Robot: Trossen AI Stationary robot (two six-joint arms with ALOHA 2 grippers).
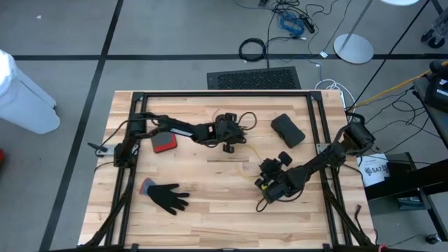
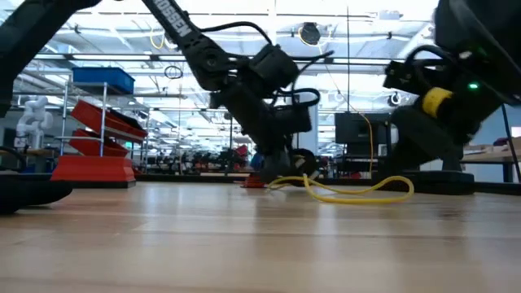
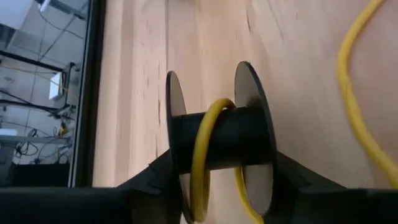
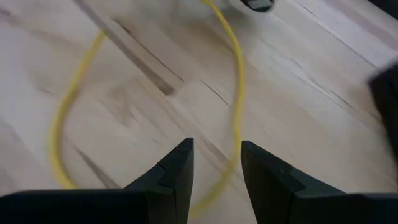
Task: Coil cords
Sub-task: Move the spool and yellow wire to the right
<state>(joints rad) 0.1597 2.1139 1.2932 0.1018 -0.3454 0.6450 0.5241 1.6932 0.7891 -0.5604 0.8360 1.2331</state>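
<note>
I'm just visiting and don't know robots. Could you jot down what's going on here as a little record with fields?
Setting: wooden table with two dark robot arms
Left gripper: holds a black spool between its fingers, near the table's middle
Yellow cord: one turn looped around the spool, the rest trailing loose across the table
Right gripper: fingers apart, above the loose yellow cord, which runs between them
Also on the table: black glove, red-and-black pad, black pouch

One yellow cord, one spool — one glove, two arms.
</note>
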